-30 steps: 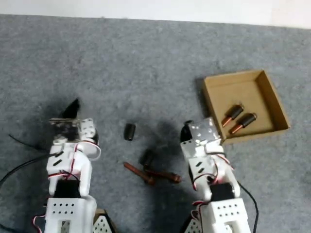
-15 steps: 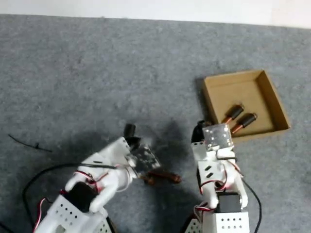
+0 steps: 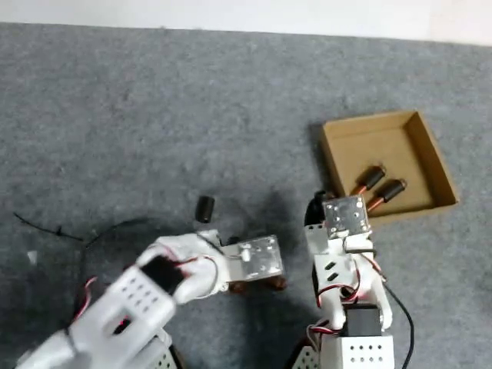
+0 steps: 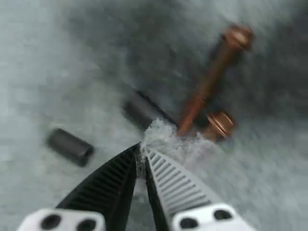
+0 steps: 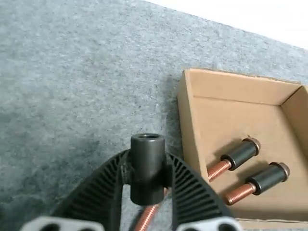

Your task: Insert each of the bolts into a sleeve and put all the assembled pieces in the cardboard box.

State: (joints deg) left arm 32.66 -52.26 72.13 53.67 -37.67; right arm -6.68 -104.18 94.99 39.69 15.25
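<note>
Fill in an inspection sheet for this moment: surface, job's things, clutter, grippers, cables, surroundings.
surface: grey carpet
job's things: cardboard box holds two assembled pieces; two loose bolts and two loose sleeves lie on the carpet
clutter: nothing seen
grippers: left gripper shut, empty, by the loose bolts; right gripper shut on held sleeve, with copper thread below it
cables: thin black strand on the carpet; arm wires
surroundings: pale strip along the far edge

Box: brown cardboard box [image 3: 400, 150], two sleeved copper bolts [image 3: 370, 178] inside.
Loose: two copper bolts [image 4: 211, 82], two black cylindrical sleeves [image 4: 70, 146].
Held: third black sleeve [image 5: 147, 159], upright in right hand [image 5: 146, 179].
</note>
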